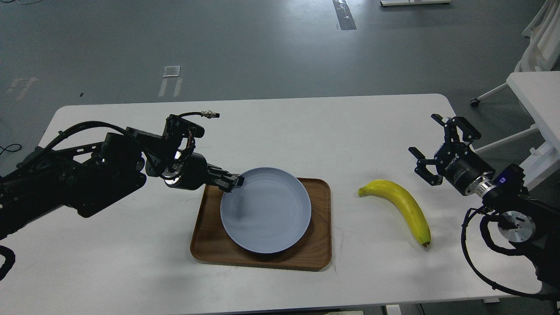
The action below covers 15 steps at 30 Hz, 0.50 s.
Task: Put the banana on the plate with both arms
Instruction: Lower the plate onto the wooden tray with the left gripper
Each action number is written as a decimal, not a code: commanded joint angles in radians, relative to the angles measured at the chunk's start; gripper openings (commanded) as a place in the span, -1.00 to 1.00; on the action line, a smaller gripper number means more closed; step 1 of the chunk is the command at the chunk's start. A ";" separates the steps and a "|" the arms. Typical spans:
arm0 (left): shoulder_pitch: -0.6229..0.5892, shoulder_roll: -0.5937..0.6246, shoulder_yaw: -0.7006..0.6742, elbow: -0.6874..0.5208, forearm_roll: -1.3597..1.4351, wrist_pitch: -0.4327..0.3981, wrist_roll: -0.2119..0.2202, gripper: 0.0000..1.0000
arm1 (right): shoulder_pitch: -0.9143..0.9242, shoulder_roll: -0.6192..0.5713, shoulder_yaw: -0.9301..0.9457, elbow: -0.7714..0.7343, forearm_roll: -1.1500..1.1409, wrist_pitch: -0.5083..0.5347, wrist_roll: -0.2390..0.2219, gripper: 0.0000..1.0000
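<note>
The pale blue-grey plate (267, 212) is over the brown wooden tray (218, 249), low on it or just above it. My left gripper (234, 181) is shut on the plate's upper left rim. The yellow banana (404, 205) lies on the white table to the right of the tray, stem to the left and dark tip toward the front. My right gripper (433, 146) is open and empty, above the table just right of the banana's stem end, not touching it.
The white table (109, 262) ends close behind my right arm at the right edge. A second white table (536, 94) and white chair legs stand at the far right. Grey floor lies beyond the table's far edge.
</note>
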 commanded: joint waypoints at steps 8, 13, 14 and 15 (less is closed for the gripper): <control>0.009 0.002 -0.003 0.009 -0.018 0.000 -0.001 0.59 | -0.001 0.000 -0.002 0.002 0.000 0.000 0.000 1.00; 0.002 0.021 -0.018 -0.008 -0.079 0.000 -0.003 0.99 | -0.003 0.000 -0.002 0.006 0.000 0.000 0.000 1.00; -0.001 0.027 -0.021 -0.011 -0.105 0.000 -0.003 0.99 | -0.003 0.000 -0.002 0.006 0.000 0.000 0.000 1.00; -0.004 0.042 -0.033 -0.018 -0.168 0.000 -0.003 0.99 | -0.003 0.000 -0.002 0.006 0.000 0.000 0.000 1.00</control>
